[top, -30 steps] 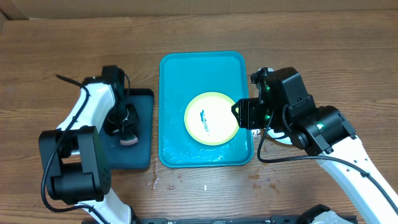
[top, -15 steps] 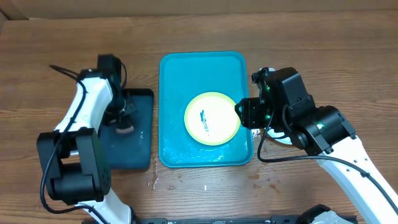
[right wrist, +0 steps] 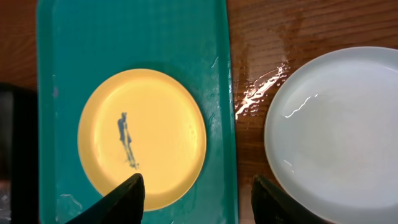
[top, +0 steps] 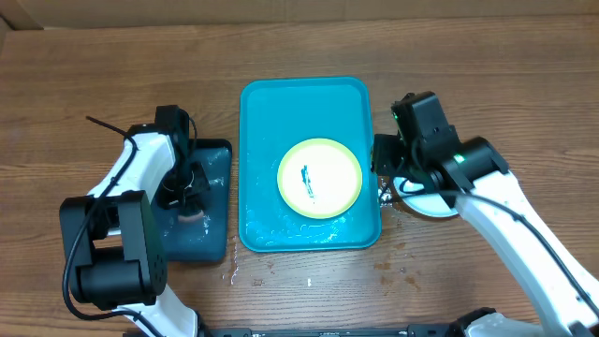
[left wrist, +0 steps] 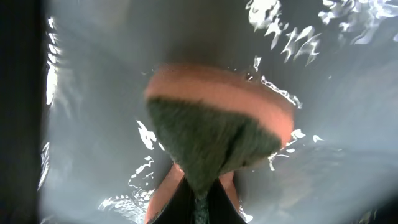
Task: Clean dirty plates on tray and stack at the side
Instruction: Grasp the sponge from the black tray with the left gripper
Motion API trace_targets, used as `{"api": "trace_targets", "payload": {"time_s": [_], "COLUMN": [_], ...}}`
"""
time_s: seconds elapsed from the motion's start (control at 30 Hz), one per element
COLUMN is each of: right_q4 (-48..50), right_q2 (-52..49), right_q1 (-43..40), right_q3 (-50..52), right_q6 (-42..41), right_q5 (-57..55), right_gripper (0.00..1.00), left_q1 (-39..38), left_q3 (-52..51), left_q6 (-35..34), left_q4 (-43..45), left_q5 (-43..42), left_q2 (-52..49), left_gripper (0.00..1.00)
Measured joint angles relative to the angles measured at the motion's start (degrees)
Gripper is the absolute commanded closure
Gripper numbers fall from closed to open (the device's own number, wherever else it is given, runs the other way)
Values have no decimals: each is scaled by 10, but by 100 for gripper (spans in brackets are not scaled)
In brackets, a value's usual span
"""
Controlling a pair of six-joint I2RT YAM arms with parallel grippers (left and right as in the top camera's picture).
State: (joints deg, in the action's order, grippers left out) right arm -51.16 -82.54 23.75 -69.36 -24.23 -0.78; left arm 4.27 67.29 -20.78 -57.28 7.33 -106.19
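A yellow-green rimmed plate (top: 319, 178) with a dark teal smear lies in the turquoise tray (top: 271, 103); it also shows in the right wrist view (right wrist: 143, 137) on the tray (right wrist: 130, 31). A light blue plate (right wrist: 336, 124) lies on the table right of the tray, partly under the right arm in the overhead view (top: 432, 207). My right gripper (right wrist: 196, 190) is open and empty above the tray's right rim. My left gripper (left wrist: 200, 202) is shut on a sponge (left wrist: 217, 124), orange with a dark green scouring face, pressed on the wet black tray (top: 220, 154).
The black tray (left wrist: 348, 124) holds water and stands left of the turquoise tray. Water is spilled on the table between the turquoise tray and the light blue plate (right wrist: 261, 90), and below the tray's front edge (top: 234, 273).
My right arm has drawn back to the right, off the yellow-green plate, uncovering the tray's right rim. My left gripper has shifted slightly with the sponge on the black tray.
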Motion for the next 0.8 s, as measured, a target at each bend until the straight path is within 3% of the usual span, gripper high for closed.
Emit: {"api": "trace_targets", "payload": {"time_s": [0.3,0.43,0.6,0.73,0.8], "right_q4": [63,97,113,112,106], "right_q2": [-122,-184,-249,-268,-269], "right_q1": [-9,-9,-9,-9,-9], "right_q3": [4,4,4,5,6], "right_q6": [62,71,80,83,88], "right_q5": [66,71,79,103,128], "right_gripper": [43,46,67,94,96], "left_q1": [-2,-13,-87,-157,-191], "left_q3": [228,307,355,356,356], "left_q6": [43,50,51,47,41], "left_q4": [-177,-197,-185,-176,-165], "left_q5": [-65,-103,-148,-162,-166], "left_q2": [2,19,74,78,66], "left_gripper": [96,96,96,96,96]}}
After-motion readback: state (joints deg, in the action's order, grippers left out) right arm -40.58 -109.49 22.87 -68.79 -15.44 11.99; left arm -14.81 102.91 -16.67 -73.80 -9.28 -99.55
